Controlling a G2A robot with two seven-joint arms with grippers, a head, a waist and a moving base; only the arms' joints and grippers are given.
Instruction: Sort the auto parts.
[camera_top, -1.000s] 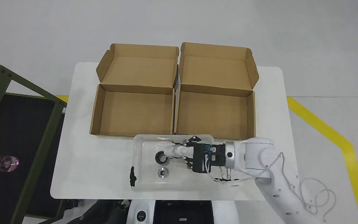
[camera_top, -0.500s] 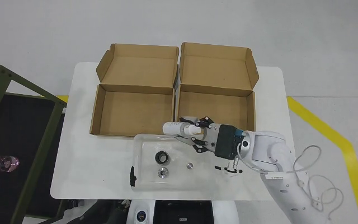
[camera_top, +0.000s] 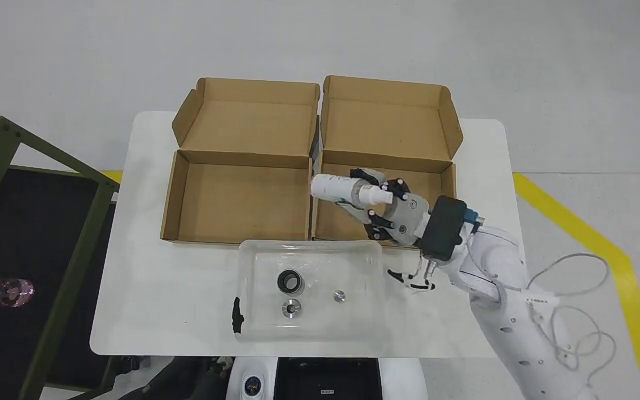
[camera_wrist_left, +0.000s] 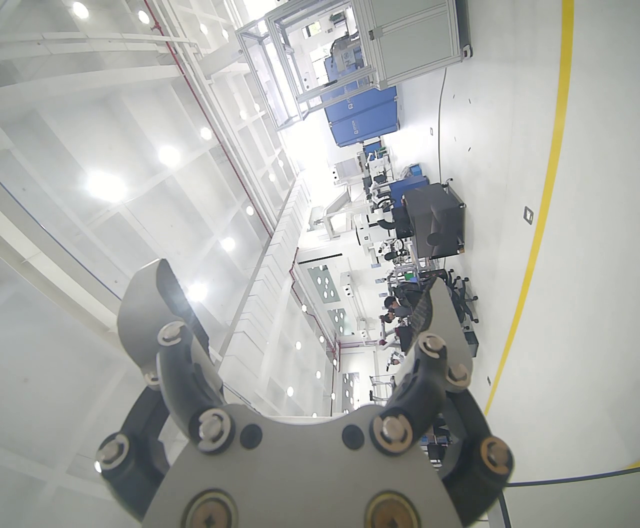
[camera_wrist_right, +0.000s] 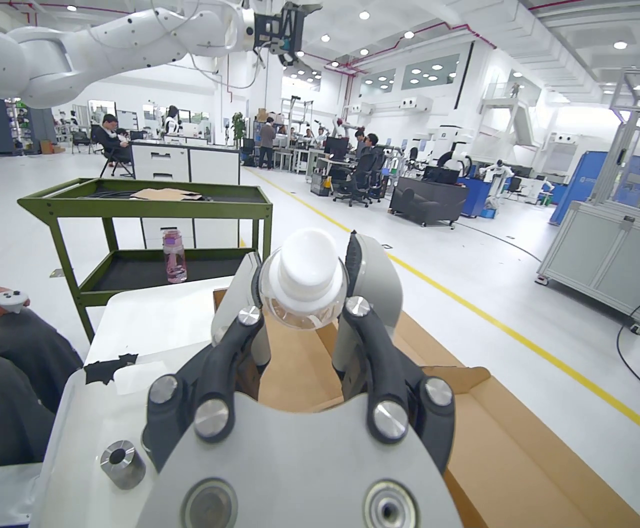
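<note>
My right gripper (camera_top: 378, 203) is shut on a white cylindrical part (camera_top: 340, 189) and holds it lying sideways above the right cardboard box (camera_top: 400, 180). In the right wrist view the part (camera_wrist_right: 306, 280) sits end-on between the fingers (camera_wrist_right: 372, 285), over the box (camera_wrist_right: 500, 450). A clear tray (camera_top: 260, 258) at the table's front holds a black ring (camera_top: 291, 280), a metal bushing (camera_top: 291, 308) and a small metal piece (camera_top: 340, 295). My left gripper (camera_wrist_left: 297, 290) is open, holds nothing and points up into the room.
An open left cardboard box (camera_top: 240, 200) stands beside the right one, with nothing in it. A black flat piece (camera_top: 237, 315) lies at the tray's left edge. A green cart (camera_top: 50, 250) stands left of the table.
My right gripper has lifted the white part out of the clear tray and carried it back over the right cardboard box. The other tray parts have not moved.
</note>
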